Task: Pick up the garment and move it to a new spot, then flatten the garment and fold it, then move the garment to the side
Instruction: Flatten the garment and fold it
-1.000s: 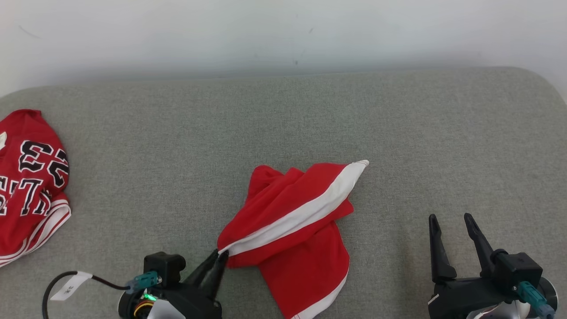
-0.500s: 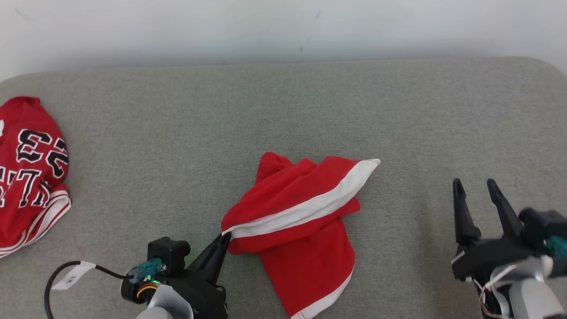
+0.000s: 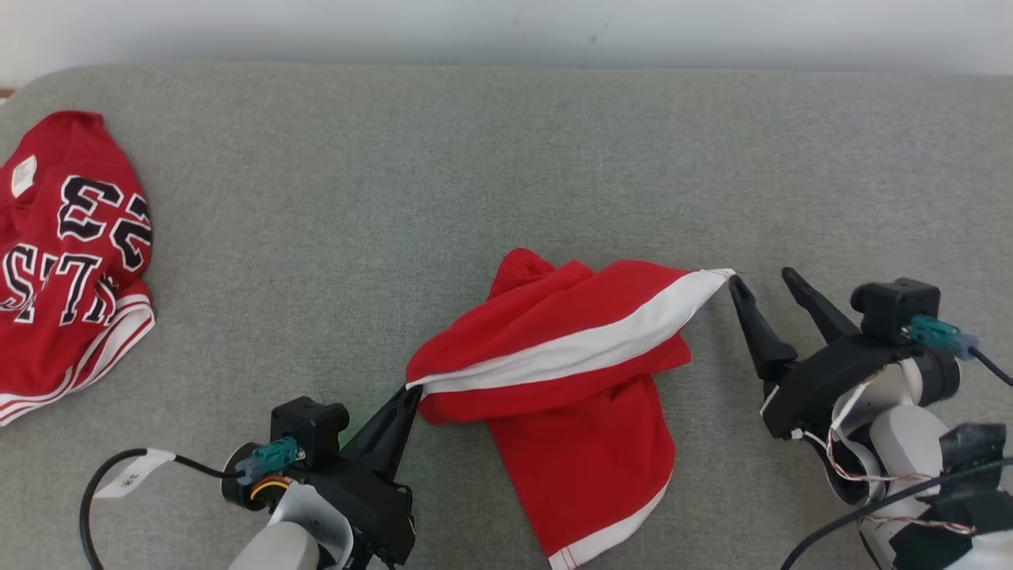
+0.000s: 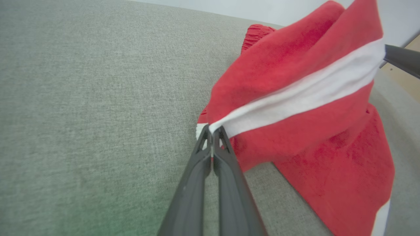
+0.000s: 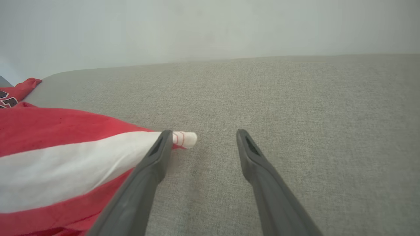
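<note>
A pale wall point(image 3: 506, 24) backs our broad grey fabric surface point(image 3: 396, 198). The red garment point(image 3: 586, 412) lies bunched near-centre, a numbered jersey point(image 3: 63, 253) at left. Our left gripper point(image 3: 411, 393) is clamped on its white stripe point(image 3: 586, 348); our right gripper point(image 3: 760, 275) gapes empty beside the stripe's right tip.

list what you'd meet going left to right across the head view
jersey → left gripper, shut on the garment's near corner → garment → right gripper, open at the garment's far corner
</note>
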You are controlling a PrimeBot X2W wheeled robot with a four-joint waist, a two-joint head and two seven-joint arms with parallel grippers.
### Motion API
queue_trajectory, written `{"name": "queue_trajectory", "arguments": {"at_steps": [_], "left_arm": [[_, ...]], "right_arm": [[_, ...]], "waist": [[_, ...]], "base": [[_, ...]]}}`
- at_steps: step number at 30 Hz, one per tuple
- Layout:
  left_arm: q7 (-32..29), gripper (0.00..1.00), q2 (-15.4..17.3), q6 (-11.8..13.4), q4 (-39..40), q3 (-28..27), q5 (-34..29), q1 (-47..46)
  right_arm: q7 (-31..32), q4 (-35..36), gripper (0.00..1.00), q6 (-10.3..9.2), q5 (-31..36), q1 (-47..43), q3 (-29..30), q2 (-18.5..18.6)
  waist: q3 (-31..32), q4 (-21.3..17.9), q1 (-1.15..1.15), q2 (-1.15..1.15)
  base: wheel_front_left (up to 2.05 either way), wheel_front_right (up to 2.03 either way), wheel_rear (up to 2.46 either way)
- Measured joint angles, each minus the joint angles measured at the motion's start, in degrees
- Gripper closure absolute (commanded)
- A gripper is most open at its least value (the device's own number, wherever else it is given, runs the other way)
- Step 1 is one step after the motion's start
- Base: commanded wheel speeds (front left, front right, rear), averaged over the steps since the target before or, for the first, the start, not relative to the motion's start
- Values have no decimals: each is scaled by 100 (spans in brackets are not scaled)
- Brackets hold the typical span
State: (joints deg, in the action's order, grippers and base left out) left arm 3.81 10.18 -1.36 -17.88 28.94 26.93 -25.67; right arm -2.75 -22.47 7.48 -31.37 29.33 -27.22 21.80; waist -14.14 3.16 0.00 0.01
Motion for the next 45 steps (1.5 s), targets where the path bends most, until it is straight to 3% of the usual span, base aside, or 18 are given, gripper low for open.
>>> {"name": "queue_trajectory", "arguments": {"at_steps": [11,12,13,14,15,26,29,33,34,35,36,45], "left_arm": [[132,100,-38,-4,-112,41,-19,-140],[164,100,-42,-4,-129,42,-19,-153],[164,100,-42,-4,-129,42,-19,-153],[178,100,-49,-4,-146,47,-19,-163],[196,100,-57,-4,-158,49,-19,-168],[489,100,31,97,-18,-65,-26,-281],[479,100,91,147,107,-83,-34,-280],[423,100,167,219,226,-99,-33,-220],[405,100,186,245,248,-109,-32,-194],[402,100,208,248,268,-116,-29,-165],[381,100,221,254,281,-118,-23,-142],[330,100,288,327,330,-100,21,19]], "right_arm": [[-202,-464,0,0,-994,608,-1095,279],[-203,-490,23,0,-1111,636,-1174,294],[-203,-490,58,0,-1111,636,-1174,294],[-200,-499,69,0,-1243,657,-1255,316],[-208,-510,100,0,-1330,675,-1336,342],[-924,-350,100,0,-2039,694,-1484,497],[-1094,-288,100,0,-1960,648,-1361,535],[-1201,-148,100,0,-1532,533,-754,532],[-1207,-77,79,0,-1352,469,-519,504],[-1211,32,46,0,-1114,398,-275,463],[-1215,152,0,0,-911,308,-29,399],[-1217,1003,0,0,868,-911,1221,-302]], "waist": [[-190,172,0,0],[-193,182,0,0],[-193,182,0,0],[-197,193,0,0],[-200,203,0,0],[-133,166,0,0],[-77,119,0,0],[28,51,-1,0],[52,29,-1,0],[73,4,-1,0],[96,-20,-1,0],[334,-165,-1,0]], "base": [[0,0,0],[0,0,0],[0,0,0],[0,0,0],[0,0,0],[0,0,0],[0,0,0],[0,0,0],[0,0,0],[0,0,0],[0,0,0],[0,0,0]]}}
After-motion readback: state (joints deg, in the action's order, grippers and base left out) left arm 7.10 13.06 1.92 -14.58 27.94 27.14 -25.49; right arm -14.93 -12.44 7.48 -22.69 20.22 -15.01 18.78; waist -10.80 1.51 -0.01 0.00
